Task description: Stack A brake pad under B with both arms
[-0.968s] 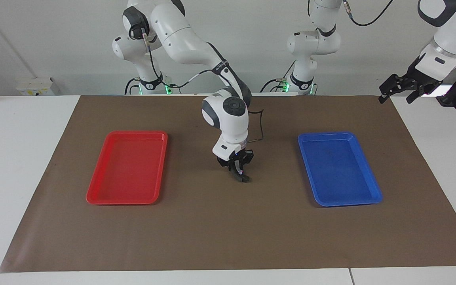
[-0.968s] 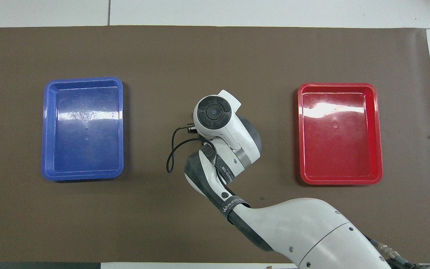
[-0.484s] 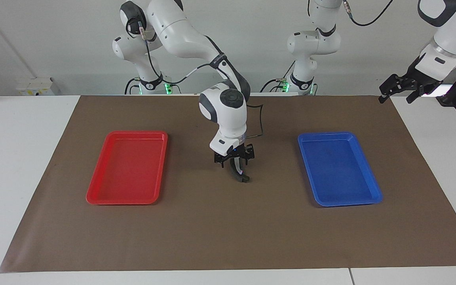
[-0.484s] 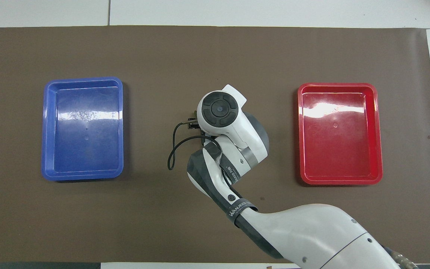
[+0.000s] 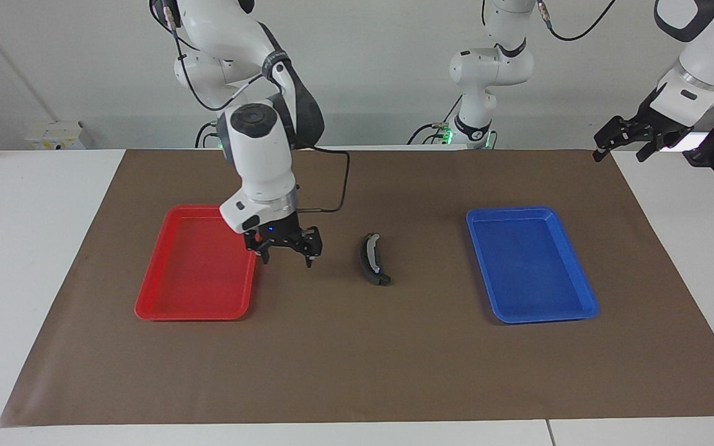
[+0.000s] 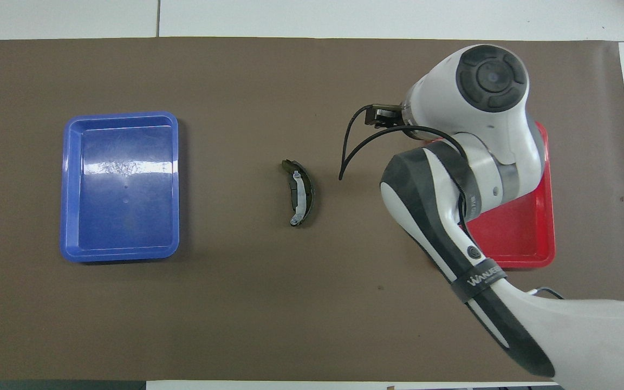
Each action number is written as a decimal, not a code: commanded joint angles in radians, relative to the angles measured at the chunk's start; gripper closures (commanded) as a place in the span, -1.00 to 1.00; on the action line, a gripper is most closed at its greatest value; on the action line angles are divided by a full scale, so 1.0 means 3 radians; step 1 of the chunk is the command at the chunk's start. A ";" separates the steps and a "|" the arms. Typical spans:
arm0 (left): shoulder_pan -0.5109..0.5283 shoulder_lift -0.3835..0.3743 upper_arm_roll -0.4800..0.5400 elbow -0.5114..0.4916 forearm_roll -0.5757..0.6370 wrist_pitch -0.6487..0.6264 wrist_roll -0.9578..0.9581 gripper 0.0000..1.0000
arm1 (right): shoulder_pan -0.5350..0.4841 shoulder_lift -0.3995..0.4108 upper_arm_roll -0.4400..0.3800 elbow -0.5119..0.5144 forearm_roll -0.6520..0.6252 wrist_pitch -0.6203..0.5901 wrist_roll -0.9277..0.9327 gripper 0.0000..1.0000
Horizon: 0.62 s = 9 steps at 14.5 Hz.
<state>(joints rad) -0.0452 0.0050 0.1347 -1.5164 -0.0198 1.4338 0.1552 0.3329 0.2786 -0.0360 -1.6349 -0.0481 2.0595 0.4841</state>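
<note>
B (image 5: 374, 259), the curved dark crescent with a light inner strip, lies on the brown mat (image 5: 357, 347) midway between the two trays; it also shows in the overhead view (image 6: 299, 192). I cannot make out the A brake pad as a separate piece; it is hidden or merged with B's dark outline. My right gripper (image 5: 286, 253) is open and empty, high over the mat between the red tray (image 5: 199, 263) and B; in the overhead view its own wrist hides it. My left gripper (image 5: 621, 148) waits open over the table edge at the left arm's end.
The red tray (image 6: 512, 246) sits toward the right arm's end, partly covered by the right arm in the overhead view. The blue tray (image 5: 530, 263) sits toward the left arm's end and also shows in the overhead view (image 6: 121, 187). Both trays hold nothing.
My right gripper opened and let go of B on the mat, then rose and swung away toward the red tray. B stays where it was. The left arm has not moved.
</note>
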 commanded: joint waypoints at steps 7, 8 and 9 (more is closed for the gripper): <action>0.0007 -0.0042 -0.0004 -0.0043 0.0061 -0.0039 -0.0006 -0.98 | -0.0761 -0.0606 0.0064 -0.0144 -0.0090 -0.0876 -0.0744 -1.00; 0.0007 -0.0042 -0.0004 -0.0043 0.0061 -0.0039 -0.0006 -0.98 | -0.0848 -0.0667 0.0069 -0.0154 -0.0065 -0.0979 -0.0800 -1.00; 0.0007 -0.0042 -0.0004 -0.0043 0.0061 -0.0039 -0.0006 -0.98 | -0.0894 -0.0734 0.0064 -0.0180 -0.0049 -0.1081 -0.0861 -1.00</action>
<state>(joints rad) -0.0452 0.0050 0.1347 -1.5164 -0.0198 1.4338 0.1552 0.1050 0.1143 -0.0343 -1.6428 -0.0685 1.7691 0.2632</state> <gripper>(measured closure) 0.004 0.000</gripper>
